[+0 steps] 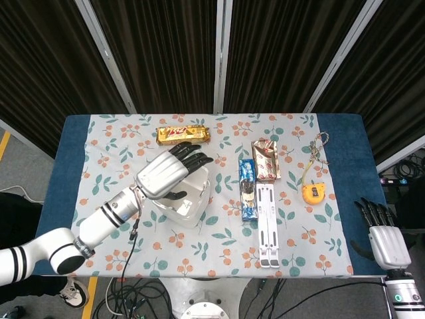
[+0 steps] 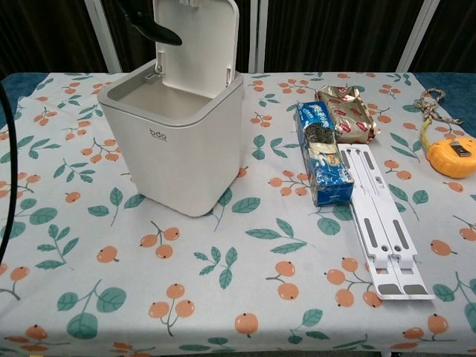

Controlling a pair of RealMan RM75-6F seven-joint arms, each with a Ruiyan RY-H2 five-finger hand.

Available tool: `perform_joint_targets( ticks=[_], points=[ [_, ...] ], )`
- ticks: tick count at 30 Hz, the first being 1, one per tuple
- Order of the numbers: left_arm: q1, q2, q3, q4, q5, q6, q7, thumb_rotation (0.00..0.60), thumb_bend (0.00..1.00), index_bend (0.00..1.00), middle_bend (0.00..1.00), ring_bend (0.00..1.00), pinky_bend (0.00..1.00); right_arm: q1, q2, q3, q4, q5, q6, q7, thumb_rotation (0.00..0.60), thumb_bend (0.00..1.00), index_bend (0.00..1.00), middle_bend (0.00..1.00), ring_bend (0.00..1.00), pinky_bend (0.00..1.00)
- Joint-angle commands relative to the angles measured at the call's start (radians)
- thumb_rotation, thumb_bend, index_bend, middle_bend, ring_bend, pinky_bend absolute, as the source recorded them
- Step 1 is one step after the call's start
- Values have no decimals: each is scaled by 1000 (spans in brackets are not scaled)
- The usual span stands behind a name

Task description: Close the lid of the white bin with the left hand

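Observation:
The white bin [image 2: 178,141] stands on the table, left of centre, with its lid [image 2: 197,41] raised upright at the back. In the head view my left hand [image 1: 166,174] hovers over the bin [image 1: 192,199], fingers stretched out toward the lid, holding nothing. The chest view shows only its dark fingertips [image 2: 152,26] beside the lid's upper left edge; whether they touch it is unclear. My right hand [image 1: 382,232] hangs off the table's right front corner, fingers apart and empty.
A gold snack bar [image 1: 182,135] lies behind the bin. Right of the bin lie a blue snack pack [image 2: 323,152], a brown packet [image 2: 348,113] and a white folding stand [image 2: 379,223]. A yellow tape measure [image 2: 451,155] and a cord [image 2: 433,99] sit far right.

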State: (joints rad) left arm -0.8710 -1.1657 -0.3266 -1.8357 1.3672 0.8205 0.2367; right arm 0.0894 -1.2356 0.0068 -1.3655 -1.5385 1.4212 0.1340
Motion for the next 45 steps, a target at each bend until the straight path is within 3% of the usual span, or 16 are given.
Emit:
perform_joint_targets(
  ticks=[1,17,24,33,45],
  points=[
    [-19,-2,14,10,-24,-14,24,600,187,124,157,68,123,-1,-4,1,14,3,-1,11,600,124,0,0,0,0],
    [-51,111,78,-78,-113,-69,100,600,190,131,170,68,124,0,-11,1,25,3,-2,15,600,146,0,0,0,0],
    [-24,168,98,-147,-139,-35,82,600,191,133,170,68,123,3,-16,0,29,2,-8,16,600,148,0,0,0,0],
    [29,241,152,-228,-88,-11,56,600,197,133,170,68,123,7,-20,-4,27,-1,-18,9,600,148,0,0,0,0],
    [89,234,209,-243,-13,47,53,600,197,133,170,68,124,12,-23,-8,16,-3,-27,-9,600,148,0,0,0,0]
  ],
)
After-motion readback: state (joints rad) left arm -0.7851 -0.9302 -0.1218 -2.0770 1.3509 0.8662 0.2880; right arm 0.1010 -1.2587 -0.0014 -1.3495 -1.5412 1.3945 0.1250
